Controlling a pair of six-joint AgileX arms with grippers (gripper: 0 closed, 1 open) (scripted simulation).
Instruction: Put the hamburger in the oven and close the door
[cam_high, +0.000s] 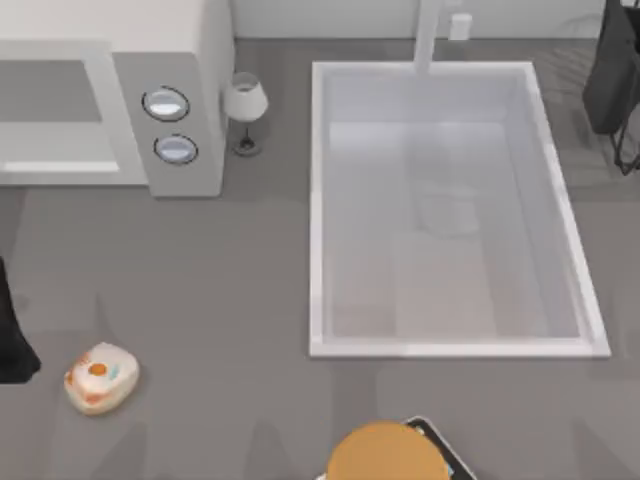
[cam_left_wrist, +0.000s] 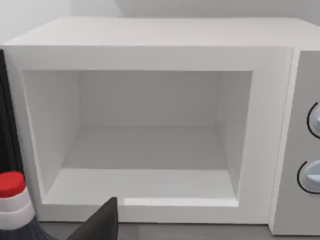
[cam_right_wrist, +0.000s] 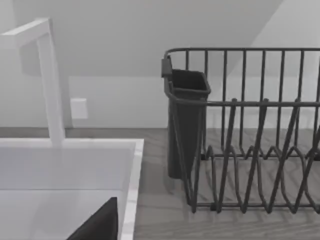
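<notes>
You are looking at the hamburger (cam_high: 100, 377) sitting on the grey surface (cam_high: 220, 300) near the front left, well apart from the oven (cam_high: 185, 95) standing at the back left. The door (cam_high: 55, 120) is open, and your left wrist view is facing straight into the oven's (cam_left_wrist: 150, 55) grey cavity. A wine glass (cam_high: 245, 110) is standing just beside the oven's dial panel, between it and the white sink (cam_high: 318, 200). A large orange-brown disc (cam_high: 385, 455) is resting at the front edge. Your right wrist view is facing a dark dish rack (cam_right_wrist: 240, 130) beside the sink's (cam_right_wrist: 132, 170) rim. You cannot tell whether either end effector is released or clenched.
</notes>
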